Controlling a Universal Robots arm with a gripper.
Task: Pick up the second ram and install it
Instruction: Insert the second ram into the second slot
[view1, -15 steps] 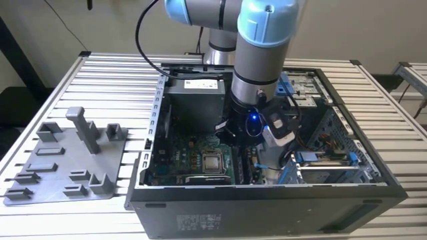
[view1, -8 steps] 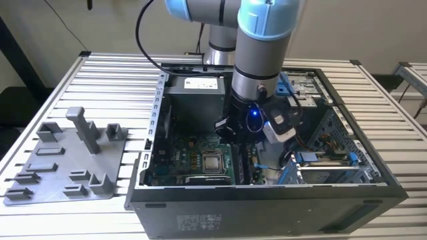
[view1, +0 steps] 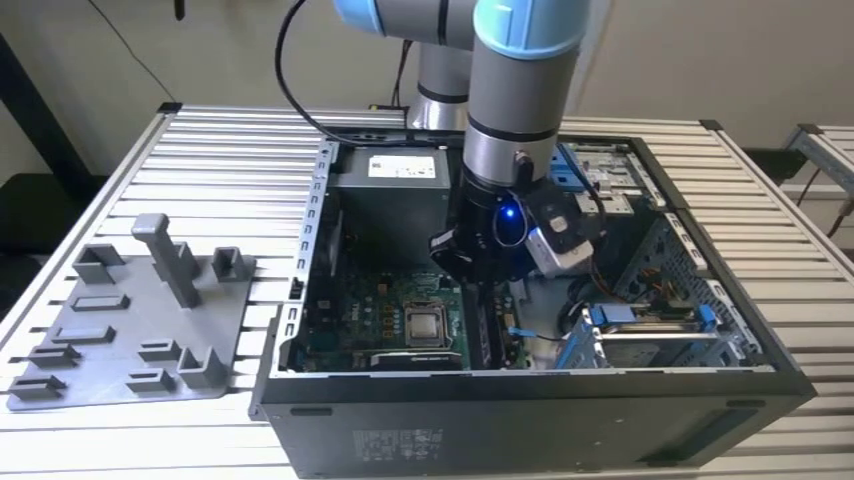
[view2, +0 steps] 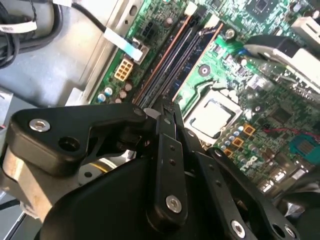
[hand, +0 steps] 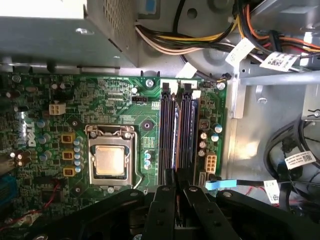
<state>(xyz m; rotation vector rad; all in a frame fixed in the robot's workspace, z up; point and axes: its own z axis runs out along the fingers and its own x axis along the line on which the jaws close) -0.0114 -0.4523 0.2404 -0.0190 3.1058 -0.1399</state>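
Dark blue-black and seen edge-on, the long, thin memory stick taken for the second ram (hand: 174, 145) is held low inside the open black computer case (view1: 534, 420), lined up with the black memory slots (hand: 187, 135) of the green motherboard and just beside the square silver processor chip (hand: 110, 160). The black gripper (hand: 176, 192) is seen in both wrist views (view2: 166, 112), and its jaws are drawn close together, pinching the near end of that thin board; whether the board's lower edge already touches a slot cannot be told. In the exterior view the gripper (view1: 483, 290) is sunk between the case walls, below the grey power supply box (view1: 400, 170). The case stands on the slatted metal surface (view1: 240, 130), towards the exterior view's right edge, while the grey plastic fixture tray with upright posts (view1: 120, 340) lies well apart by the edge on the exterior view's left, with no stick seen on it. The pick-up is judged done and the installing step to be in hand. Seating is judged to call for the stick being kept square over its slot and pressed straight down, since a tilted board could bind against the slot walls.
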